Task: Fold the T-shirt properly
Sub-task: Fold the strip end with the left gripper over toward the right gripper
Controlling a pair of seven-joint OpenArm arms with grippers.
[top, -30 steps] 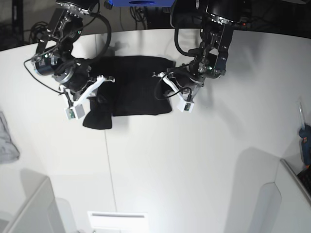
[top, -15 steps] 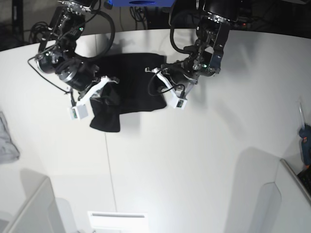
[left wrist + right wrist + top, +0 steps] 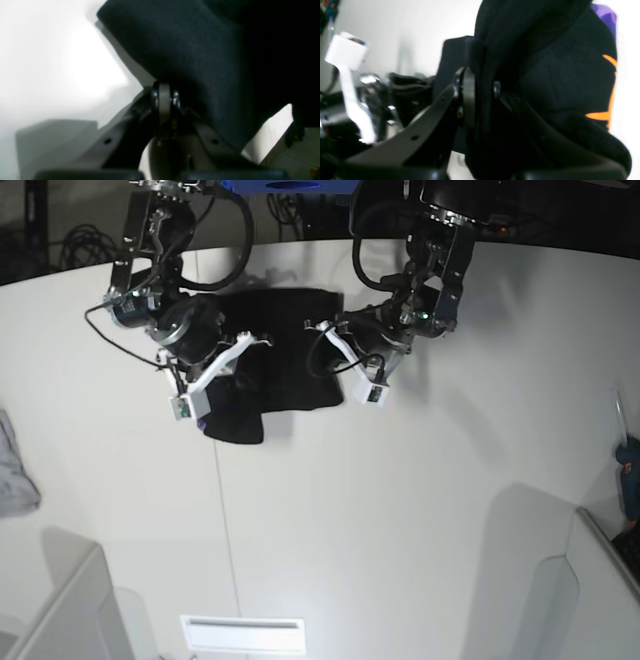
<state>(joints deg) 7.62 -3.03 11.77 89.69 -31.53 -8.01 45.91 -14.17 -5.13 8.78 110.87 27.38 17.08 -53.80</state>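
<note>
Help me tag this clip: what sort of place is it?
Probably a robotics lab bench: two arms over a bare white table with a black T-shirt, and cables behind.

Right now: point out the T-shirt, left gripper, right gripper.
T-shirt [image 3: 285, 345], base view: flat black middle.
left gripper [image 3: 163, 96], left wrist view: closed tips pinching cloth.
right gripper [image 3: 480, 91], right wrist view: tips clamped on bunched cloth.

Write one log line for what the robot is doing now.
step: folding | left gripper: shut on T-shirt | right gripper: shut on T-shirt
</note>
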